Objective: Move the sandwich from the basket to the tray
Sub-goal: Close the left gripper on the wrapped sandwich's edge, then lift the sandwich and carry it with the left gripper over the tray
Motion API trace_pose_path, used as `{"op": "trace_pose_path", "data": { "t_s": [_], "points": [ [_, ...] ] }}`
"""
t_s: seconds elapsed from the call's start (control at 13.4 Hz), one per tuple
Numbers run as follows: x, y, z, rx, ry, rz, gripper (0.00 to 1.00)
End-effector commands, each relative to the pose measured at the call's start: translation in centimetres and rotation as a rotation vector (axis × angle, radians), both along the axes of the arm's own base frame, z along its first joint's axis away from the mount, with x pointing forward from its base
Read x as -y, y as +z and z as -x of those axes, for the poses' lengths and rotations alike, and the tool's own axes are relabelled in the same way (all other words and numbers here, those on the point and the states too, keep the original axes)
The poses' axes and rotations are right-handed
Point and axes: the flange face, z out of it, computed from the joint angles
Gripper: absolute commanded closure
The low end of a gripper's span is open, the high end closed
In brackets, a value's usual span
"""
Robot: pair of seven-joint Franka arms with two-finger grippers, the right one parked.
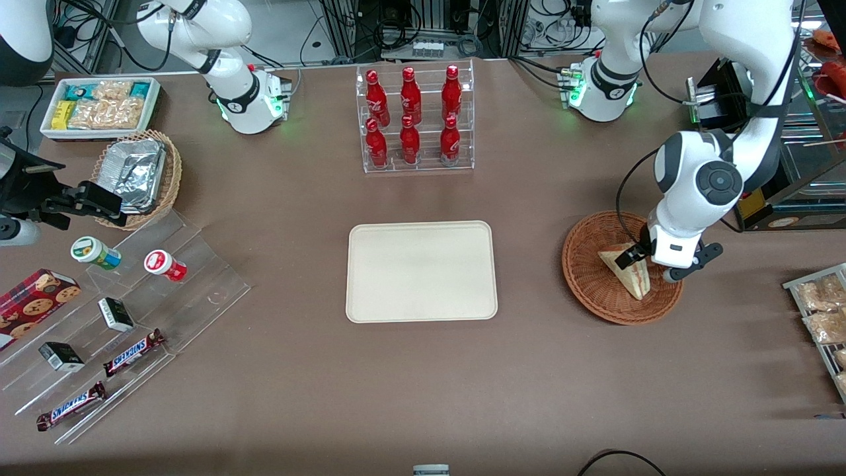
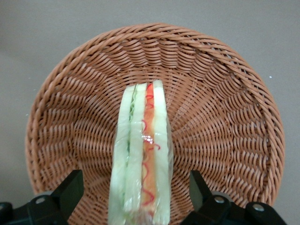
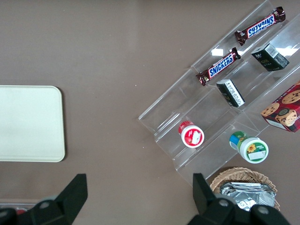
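Note:
The sandwich (image 1: 626, 270), a pale bread wedge in clear wrap with red and green filling, stands on edge in the reddish-brown wicker basket (image 1: 591, 284) toward the working arm's end of the table. In the left wrist view the sandwich (image 2: 142, 159) sits between my two black fingers (image 2: 70, 190), with a gap on each side. My left gripper (image 1: 651, 259) is open, well above the basket, not yet down around the sandwich. The cream tray (image 1: 422, 271) lies bare at the table's middle, and its corner shows in the right wrist view (image 3: 28, 123).
A clear rack of red bottles (image 1: 415, 118) stands farther from the camera than the tray. A tan basket with foil (image 1: 137, 173), a white bin of snacks (image 1: 100, 106) and a clear stepped stand with small goods (image 1: 119, 317) lie toward the parked arm's end. Snack packets (image 1: 819, 311) lie near the basket.

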Motion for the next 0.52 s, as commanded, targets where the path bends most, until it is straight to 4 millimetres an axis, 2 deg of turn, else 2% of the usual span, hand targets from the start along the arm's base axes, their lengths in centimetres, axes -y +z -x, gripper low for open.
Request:
{"op": "trace_pose_path", "data": {
  "t_s": [0.0,0.07,0.22,0.3,0.45],
  "points": [
    [0.1,-1.2,-0.2,0.008,0.007,-0.01,0.15],
    [0.1,-1.7,-0.2,-0.001,0.005,-0.01,0.35],
    [0.2,-2.2,-0.3,-0.006,0.004,-0.011,0.88],
    [0.2,-2.1,-0.4,-0.003,-0.004,-0.012,1.0],
    [0.3,-1.0,-1.2,0.005,-0.004,-0.013,1.0]
  ]
}}
